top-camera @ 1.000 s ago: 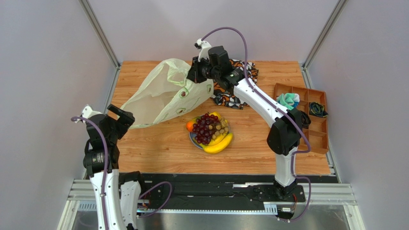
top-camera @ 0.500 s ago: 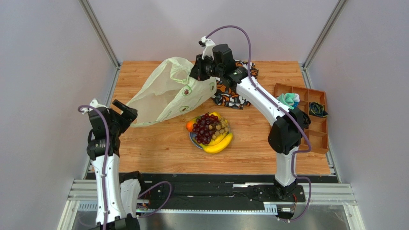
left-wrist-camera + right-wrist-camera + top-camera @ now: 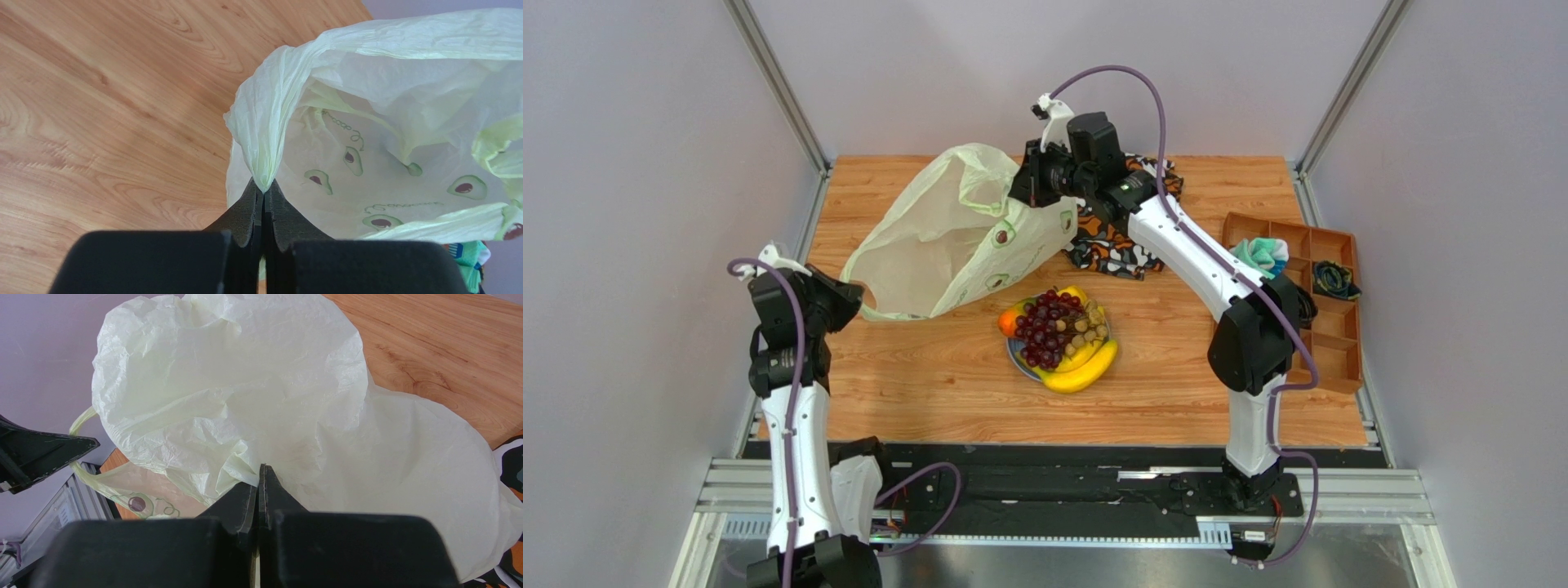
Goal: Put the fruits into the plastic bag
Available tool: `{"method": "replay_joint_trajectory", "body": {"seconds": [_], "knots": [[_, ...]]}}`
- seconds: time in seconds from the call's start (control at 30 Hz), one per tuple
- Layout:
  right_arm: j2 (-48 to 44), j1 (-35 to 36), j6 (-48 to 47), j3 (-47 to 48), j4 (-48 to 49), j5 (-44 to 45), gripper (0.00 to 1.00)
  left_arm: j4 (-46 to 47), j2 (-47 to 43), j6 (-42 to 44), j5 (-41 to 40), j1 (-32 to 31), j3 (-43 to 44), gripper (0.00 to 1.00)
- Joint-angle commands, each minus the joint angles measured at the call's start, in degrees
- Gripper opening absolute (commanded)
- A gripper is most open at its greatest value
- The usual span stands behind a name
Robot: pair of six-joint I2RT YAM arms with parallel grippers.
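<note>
Bag of thin crinkly pale yellow-green plastic [image 3: 934,251], avocado prints on it: from above we record it at the far left of the wooden table [image 3: 928,380], raised and stretched between the two arms. The left gripper [image 3: 847,298] meets its near-left corner; the right gripper [image 3: 1028,186] meets its far-right edge. Fruits [image 3: 1059,333], heaped on a round blue plate [image 3: 1015,355] near the table's middle, close to the bag's lower edge and outside it: dark purple grapes [image 3: 1048,325], tan-green grapes [image 3: 1090,325], yellow bananas [image 3: 1085,365], an orange [image 3: 1010,321]. An orange-black-white patterned cloth [image 3: 1118,251] lies behind the right arm. A brown compartment tray [image 3: 1326,325] sits at the right edge.

Left wrist view: we note the black foam fingers [image 3: 248,211] pressed together, pinching a gathered fold of the bag's rim. The mouth gapes to their right, its printed inner wall showing.

Right wrist view: we note the fingers [image 3: 279,499] closed likewise on a crease of the bag's film, with the bag billowing ahead of them over the wood.
</note>
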Motion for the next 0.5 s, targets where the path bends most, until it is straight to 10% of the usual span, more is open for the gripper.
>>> {"method": "replay_joint_trajectory", "body": {"seconds": [0.0, 0.23, 0.47], "knots": [[-0.25, -0.12, -0.38, 2.48, 0.28, 0.12, 0.00, 3.17, -6.98, 0.43, 4.26, 0.53, 1.73, 0.00], [5.62, -0.12, 2.34, 8.62, -2.95, 1.17, 0.10, 0.53, -15.87, -0.98, 10.95, 0.44, 3.40, 0.00], [6.44, -0.11, 1.12, 7.41, -5.87, 2.49, 0.54, 1.06, -18.95, 0.07, 15.52, 0.09, -0.81, 0.00]]}}
